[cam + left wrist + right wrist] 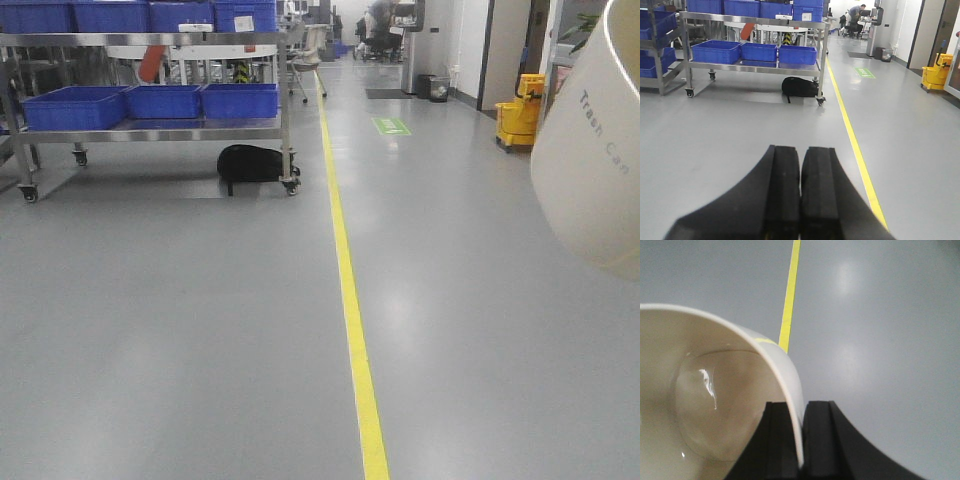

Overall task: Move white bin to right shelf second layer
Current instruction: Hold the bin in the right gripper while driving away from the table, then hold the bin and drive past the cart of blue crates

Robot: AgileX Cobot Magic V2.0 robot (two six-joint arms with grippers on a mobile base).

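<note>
The white bin (pixel 590 160) hangs tilted at the right edge of the front view, its grey "Trash Can" lettering showing. In the right wrist view I look into the bin's open mouth (pixel 715 390). My right gripper (pixel 802 407) is shut on its rim, one finger inside the wall and one outside. Below the bin lies bare grey floor. My left gripper (pixel 801 150) is shut with nothing between its pads and points along the floor. The right shelf second layer is out of view.
A wheeled steel rack (pixel 150 132) holding blue crates (pixel 75 107) stands at the far left, with a black bag (pixel 250 162) under its right end. A yellow floor line (pixel 345 260) runs down the aisle. A yellow mop bucket (pixel 520 120) stands far right.
</note>
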